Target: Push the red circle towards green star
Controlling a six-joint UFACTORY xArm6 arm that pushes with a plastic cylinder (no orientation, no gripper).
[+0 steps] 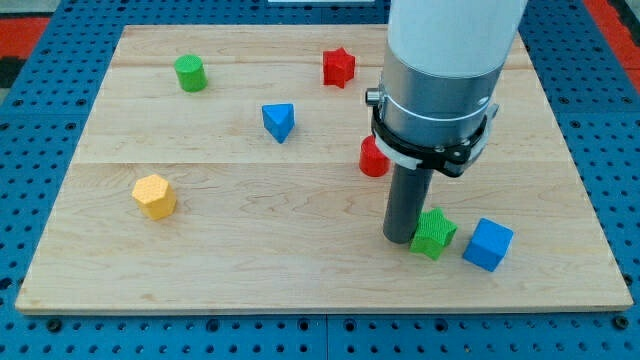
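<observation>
The red circle (371,158) stands right of the board's middle, partly hidden behind the arm. The green star (433,233) lies below it, toward the view's lower right. My tip (399,238) rests on the board just left of the green star, touching or nearly touching it, and below the red circle.
A blue cube (488,244) sits right of the green star. A red star (338,67) is at the top middle, a green cylinder (190,73) at the top left, a blue triangle (279,121) left of centre, a yellow hexagon (153,196) at the left. The wooden board (250,250) lies on a blue pegboard.
</observation>
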